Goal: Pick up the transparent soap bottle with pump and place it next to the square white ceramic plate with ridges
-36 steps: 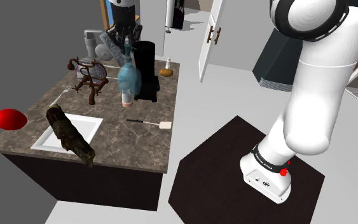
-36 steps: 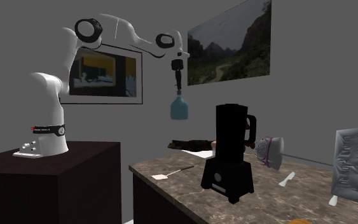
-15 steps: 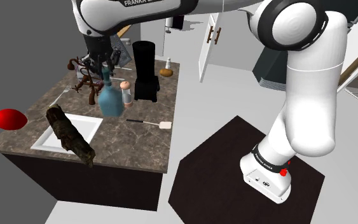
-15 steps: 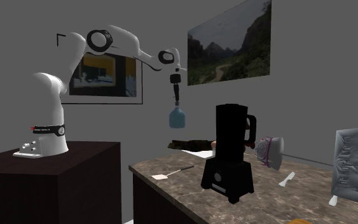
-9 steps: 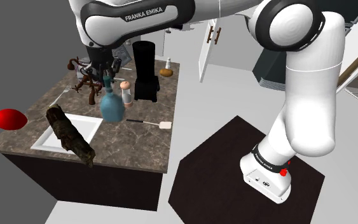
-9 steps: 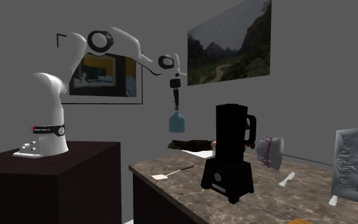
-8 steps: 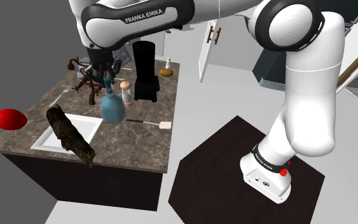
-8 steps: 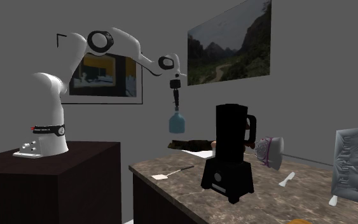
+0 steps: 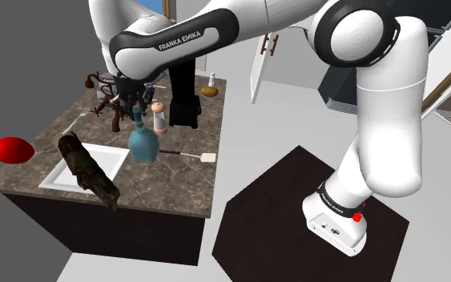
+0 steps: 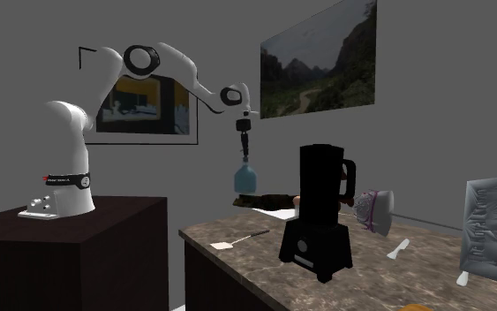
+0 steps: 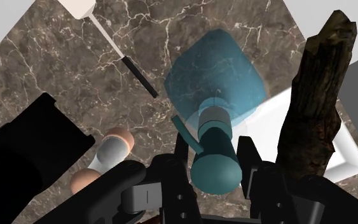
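My gripper (image 9: 136,106) is shut on the pump neck of a blue see-through soap bottle (image 9: 143,143) and holds it upright a little above the marble counter (image 9: 175,180). The bottle hangs just beside the right edge of the square white plate (image 9: 78,175) in the shoulder view. A dark brown piece of wood (image 9: 88,170) lies across that plate. In the wrist view the bottle (image 11: 219,83) and its teal pump head sit between my fingers (image 11: 179,159), with the plate's corner (image 11: 273,124) close by. From the second exterior view, the bottle (image 10: 245,178) hangs under my gripper (image 10: 243,141).
A black blender (image 9: 183,104) and a small shaker (image 9: 160,118) stand behind the bottle. A white spatula with a black handle (image 9: 190,155) lies to its right in the shoulder view. A brown ornament (image 9: 110,100) and a fork (image 9: 74,121) are at the back left; a red object (image 9: 12,149) sits off the counter's left end.
The arm has carried the bottle from high over the back of the counter forward and down. It now hangs low beside the plate.
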`<state>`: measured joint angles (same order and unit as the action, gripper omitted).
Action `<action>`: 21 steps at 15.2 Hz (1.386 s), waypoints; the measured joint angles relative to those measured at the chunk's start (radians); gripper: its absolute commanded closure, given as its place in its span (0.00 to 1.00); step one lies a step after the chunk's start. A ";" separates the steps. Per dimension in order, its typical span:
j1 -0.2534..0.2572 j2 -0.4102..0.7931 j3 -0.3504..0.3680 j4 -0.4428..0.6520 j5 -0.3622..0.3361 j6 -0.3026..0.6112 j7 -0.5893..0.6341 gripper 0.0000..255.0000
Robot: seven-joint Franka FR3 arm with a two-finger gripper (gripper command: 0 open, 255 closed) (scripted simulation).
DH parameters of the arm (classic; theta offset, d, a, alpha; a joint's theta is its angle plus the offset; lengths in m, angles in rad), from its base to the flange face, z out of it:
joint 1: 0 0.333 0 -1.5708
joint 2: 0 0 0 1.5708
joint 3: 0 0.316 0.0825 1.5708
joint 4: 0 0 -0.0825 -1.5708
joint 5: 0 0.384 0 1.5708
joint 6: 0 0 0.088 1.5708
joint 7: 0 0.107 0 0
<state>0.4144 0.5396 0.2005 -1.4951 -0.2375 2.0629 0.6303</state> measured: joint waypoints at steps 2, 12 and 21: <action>-0.002 0.009 -0.002 -0.014 -0.003 0.023 0.001 1.00; 0.004 0.067 -0.013 -0.059 -0.023 0.124 0.025 1.00; 0.011 0.130 -0.026 -0.080 -0.043 0.207 0.045 1.00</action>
<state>0.4255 0.6701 0.1749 -1.5753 -0.2804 2.2699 0.6749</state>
